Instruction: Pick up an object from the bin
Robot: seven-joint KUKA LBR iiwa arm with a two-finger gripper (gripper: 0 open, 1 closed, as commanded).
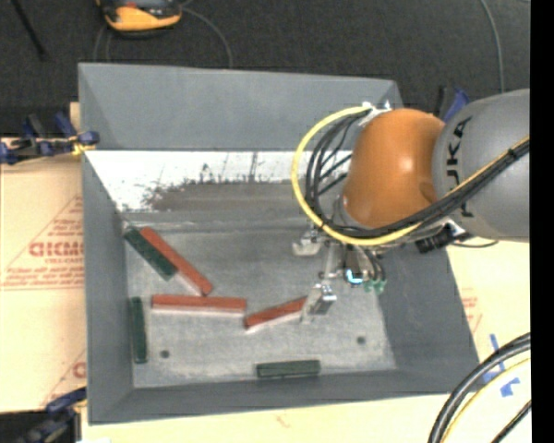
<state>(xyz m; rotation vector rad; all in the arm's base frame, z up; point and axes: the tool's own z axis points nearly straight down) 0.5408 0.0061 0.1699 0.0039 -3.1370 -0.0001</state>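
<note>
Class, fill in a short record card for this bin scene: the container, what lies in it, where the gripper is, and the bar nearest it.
container: grey metal bin
red-brown items: slanted red-brown bar at upper left; flat red-brown bar mid-floor; tilted red-brown bar near the middle
green items: slanted green bar alongside the slanted red-brown one; left green bar by the left wall; front green bar by the near wall
gripper: low, at the tilted red-brown bar's right end
nearest item: tilted red-brown bar
grasp: cannot tell
</note>
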